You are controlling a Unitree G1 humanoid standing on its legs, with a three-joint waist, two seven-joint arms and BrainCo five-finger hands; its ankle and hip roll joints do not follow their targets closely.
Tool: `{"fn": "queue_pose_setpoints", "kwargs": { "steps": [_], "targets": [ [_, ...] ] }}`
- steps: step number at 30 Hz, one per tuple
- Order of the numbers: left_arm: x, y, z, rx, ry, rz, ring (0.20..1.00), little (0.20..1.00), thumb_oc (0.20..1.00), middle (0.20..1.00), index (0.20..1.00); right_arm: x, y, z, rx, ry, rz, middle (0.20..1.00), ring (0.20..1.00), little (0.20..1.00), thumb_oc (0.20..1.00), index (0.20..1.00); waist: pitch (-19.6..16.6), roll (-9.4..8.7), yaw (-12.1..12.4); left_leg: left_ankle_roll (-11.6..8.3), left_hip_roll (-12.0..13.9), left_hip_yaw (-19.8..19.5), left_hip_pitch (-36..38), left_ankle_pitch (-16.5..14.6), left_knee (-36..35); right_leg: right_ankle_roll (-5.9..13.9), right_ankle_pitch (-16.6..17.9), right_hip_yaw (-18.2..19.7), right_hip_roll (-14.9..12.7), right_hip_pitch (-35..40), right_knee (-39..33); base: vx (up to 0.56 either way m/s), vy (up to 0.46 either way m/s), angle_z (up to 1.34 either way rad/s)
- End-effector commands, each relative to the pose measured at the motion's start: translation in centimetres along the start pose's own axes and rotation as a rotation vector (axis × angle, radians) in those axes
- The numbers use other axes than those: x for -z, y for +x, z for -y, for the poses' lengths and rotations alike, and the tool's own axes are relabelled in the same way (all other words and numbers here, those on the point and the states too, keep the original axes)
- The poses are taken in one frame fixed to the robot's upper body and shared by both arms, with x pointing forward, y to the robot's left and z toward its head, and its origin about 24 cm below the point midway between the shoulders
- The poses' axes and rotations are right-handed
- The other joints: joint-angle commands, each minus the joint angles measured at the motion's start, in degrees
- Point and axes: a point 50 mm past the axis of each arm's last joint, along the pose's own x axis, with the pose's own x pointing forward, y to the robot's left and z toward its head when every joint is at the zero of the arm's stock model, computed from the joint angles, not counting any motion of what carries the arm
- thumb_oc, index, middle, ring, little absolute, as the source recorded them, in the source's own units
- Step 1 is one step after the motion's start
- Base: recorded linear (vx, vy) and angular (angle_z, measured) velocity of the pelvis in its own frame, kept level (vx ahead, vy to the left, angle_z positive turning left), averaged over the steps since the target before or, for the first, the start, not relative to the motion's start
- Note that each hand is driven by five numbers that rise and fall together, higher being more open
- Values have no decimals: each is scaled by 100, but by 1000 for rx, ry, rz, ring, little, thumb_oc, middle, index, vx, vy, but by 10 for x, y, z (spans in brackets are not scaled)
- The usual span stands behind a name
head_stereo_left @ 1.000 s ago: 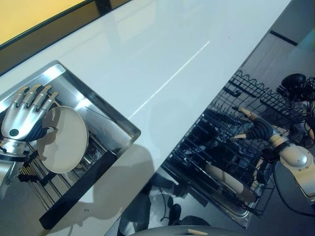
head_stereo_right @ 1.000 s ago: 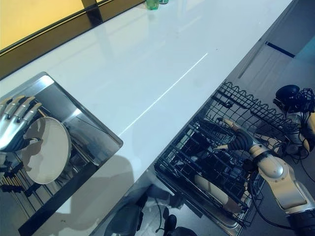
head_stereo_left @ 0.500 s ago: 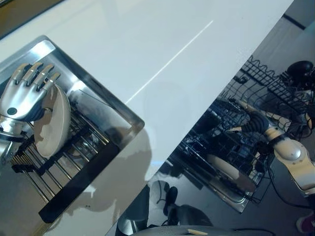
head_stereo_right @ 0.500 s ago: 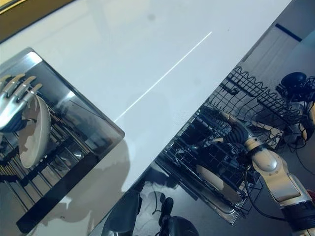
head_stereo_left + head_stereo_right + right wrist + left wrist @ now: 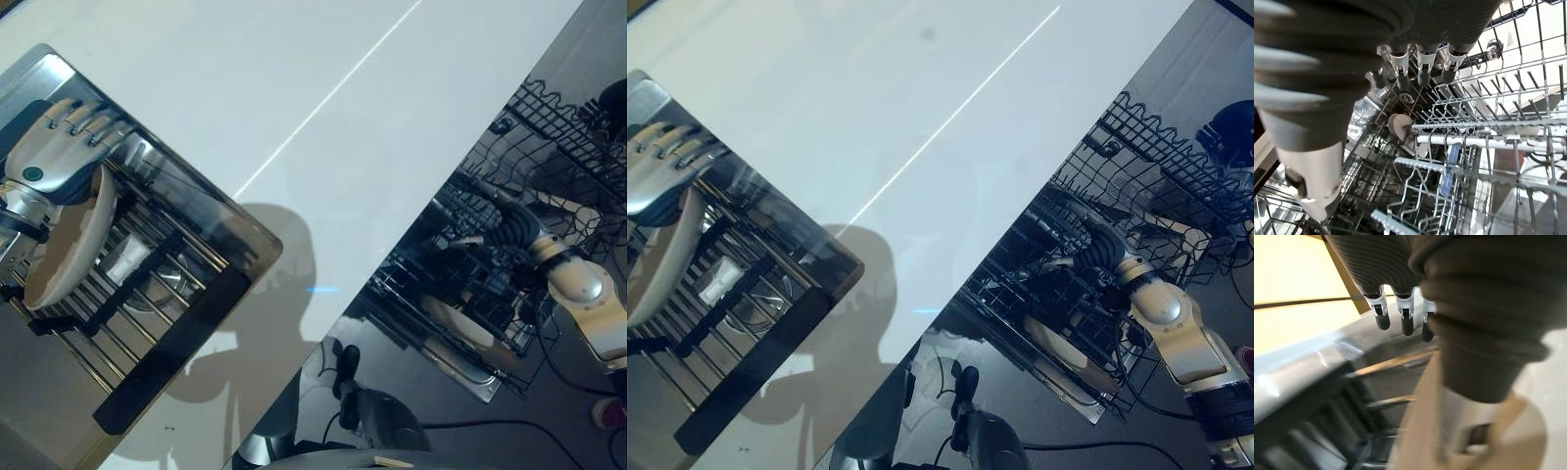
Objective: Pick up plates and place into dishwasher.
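Note:
A beige plate [image 5: 61,250] stands almost on edge in the dark wire rack [image 5: 127,294] inside the steel sink [image 5: 201,196]. My left hand [image 5: 49,162] sits on its upper rim. The fingers [image 5: 1404,323] are spread open, not closed on the plate [image 5: 1464,435]. My right hand [image 5: 1097,250] reaches into the black dishwasher rack [image 5: 1161,162], its fingers [image 5: 1422,73] relaxed and holding nothing. Another beige plate [image 5: 462,328] lies low in that rack, below the hand.
A long white countertop [image 5: 323,98] runs between the sink and the dishwasher. A black bar [image 5: 167,357] crosses the sink's near side. Rows of upright wire tines [image 5: 1488,127] surround my right hand.
The camera has shifted. The plate in the sink has tipped from face-on to nearly edge-on, and my left hand is still open over its rim. My right hand stays in the dishwasher rack.

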Motion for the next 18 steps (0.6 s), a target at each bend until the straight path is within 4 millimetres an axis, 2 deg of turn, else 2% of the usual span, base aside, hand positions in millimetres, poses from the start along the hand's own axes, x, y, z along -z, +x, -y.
{"fn": "queue_pose_setpoints", "kwargs": {
  "steps": [1,10,11,12,15,18],
  "targets": [
    [-50,4,11,-49,-190,161,1000,1000,1000,1000,1000,-18,2,27,70,-57,84,1000,1000,1000,1000,1000,-182,38,-267,-181,-78,209,-622,459,-130,590,75,10,-688,116,330,0,0,0],
    [-72,2,3,-52,-258,286,1000,1000,1000,1000,1000,-14,-1,27,74,-59,72,1000,1000,1000,1000,1000,-210,106,-271,-194,-96,175,-564,460,-136,553,52,-47,-686,24,444,0,0,0],
    [-73,2,3,-50,-263,290,896,896,896,896,896,-14,-1,27,73,-60,72,1000,1000,1000,1000,1000,-212,109,-273,-194,-95,176,-558,457,-134,551,51,-48,-686,20,452,0,0,0],
    [-74,1,3,-44,-273,296,533,533,533,533,533,-14,-1,27,70,-60,73,1000,1000,1000,1000,1000,-211,114,-278,-195,-95,177,-547,456,-131,546,48,-47,-686,12,466,0,0,0],
    [-77,1,3,-44,-295,298,200,200,200,200,200,-13,-2,27,67,-64,73,1000,1000,1000,1000,1000,-214,129,-289,-192,-94,188,-526,457,-133,539,41,-46,-685,-2,489,0,0,0],
    [-76,0,3,-48,-311,291,200,200,200,200,200,-11,-4,27,68,-64,68,1000,1000,1000,1000,1000,-231,140,-278,-189,-102,179,-485,451,-142,536,31,-62,-686,-5,510,0,0,0]
  ]
}}
